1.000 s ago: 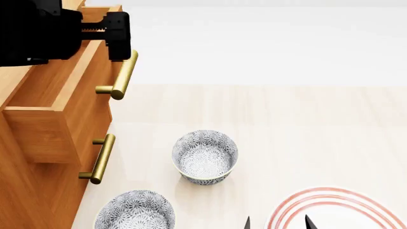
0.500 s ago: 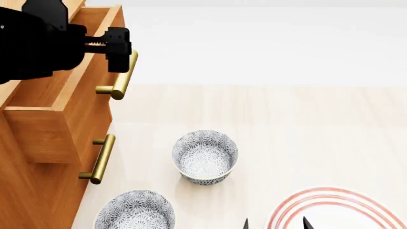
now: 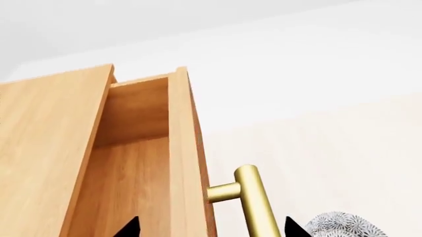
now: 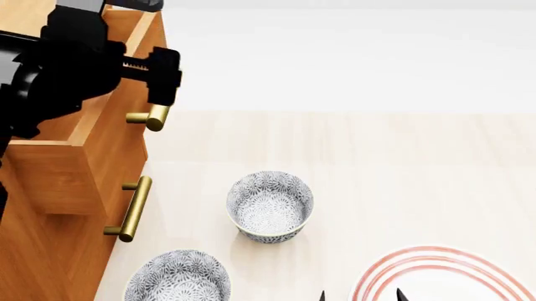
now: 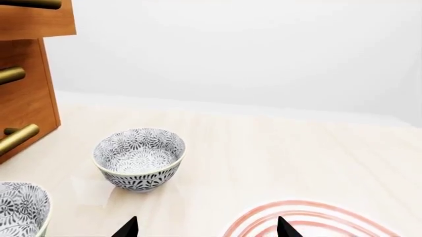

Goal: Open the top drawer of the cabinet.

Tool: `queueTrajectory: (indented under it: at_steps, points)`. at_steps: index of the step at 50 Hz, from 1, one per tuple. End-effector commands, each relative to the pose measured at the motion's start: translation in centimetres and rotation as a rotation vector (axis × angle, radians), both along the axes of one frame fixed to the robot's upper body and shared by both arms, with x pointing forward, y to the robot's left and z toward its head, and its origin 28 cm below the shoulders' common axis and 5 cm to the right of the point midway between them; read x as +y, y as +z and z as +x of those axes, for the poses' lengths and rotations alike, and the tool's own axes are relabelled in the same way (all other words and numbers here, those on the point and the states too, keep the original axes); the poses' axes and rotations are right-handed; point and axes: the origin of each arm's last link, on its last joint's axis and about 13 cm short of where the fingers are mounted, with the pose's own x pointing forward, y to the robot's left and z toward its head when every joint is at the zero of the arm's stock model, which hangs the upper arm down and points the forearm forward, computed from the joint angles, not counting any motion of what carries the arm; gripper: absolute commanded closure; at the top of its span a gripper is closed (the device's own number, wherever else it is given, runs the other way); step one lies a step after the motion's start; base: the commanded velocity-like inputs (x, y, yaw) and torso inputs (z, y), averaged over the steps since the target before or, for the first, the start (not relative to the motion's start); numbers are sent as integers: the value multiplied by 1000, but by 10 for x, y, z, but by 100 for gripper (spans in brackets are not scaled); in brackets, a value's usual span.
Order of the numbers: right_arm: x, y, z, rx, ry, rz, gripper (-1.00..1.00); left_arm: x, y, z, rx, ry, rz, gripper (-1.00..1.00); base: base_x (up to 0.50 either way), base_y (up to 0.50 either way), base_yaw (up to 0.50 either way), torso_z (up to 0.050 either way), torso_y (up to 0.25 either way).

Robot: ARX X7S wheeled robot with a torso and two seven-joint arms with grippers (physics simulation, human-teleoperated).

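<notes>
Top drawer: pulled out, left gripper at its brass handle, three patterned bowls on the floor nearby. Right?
Not quite. There are two patterned bowls, not three, as the head view shows. The rest holds: the top drawer is pulled out and the left gripper is at its brass handle.

No readable text, labels, brands, numbers or signs in any view. Cabinet wood plain, unmarked. Patterned bowls carry only grey floral print, no lettering. Plate shows only red concentric rings. Brass handle bare, no engraving.
</notes>
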Motion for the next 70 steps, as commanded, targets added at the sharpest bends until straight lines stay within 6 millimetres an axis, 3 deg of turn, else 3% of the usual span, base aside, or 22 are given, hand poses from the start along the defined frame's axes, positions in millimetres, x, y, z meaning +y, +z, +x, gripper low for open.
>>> queueTrajectory:
  at_steps: [1, 10, 32, 70]
  points:
    - [0, 1, -1, -3, 2, 4, -100, -3, -73, -7, 266, 3, -269, -100, 0, 3, 0, 0, 0]
    - [1, 0, -1, 0, 2, 2, -100, -10, -65, -13, 254, -57, -308, -100, 1, 0, -1, 0, 0]
    - [-1, -2, -1, 3, 5, 7, -100, -26, -69, -16, 261, -101, -310, -100, 0, 0, 0, 0, 0]
    - [-4, -5, 0, 10, 16, 17, -100, -76, -57, -31, 278, -221, -338, -100, 0, 0, 0, 0, 0]
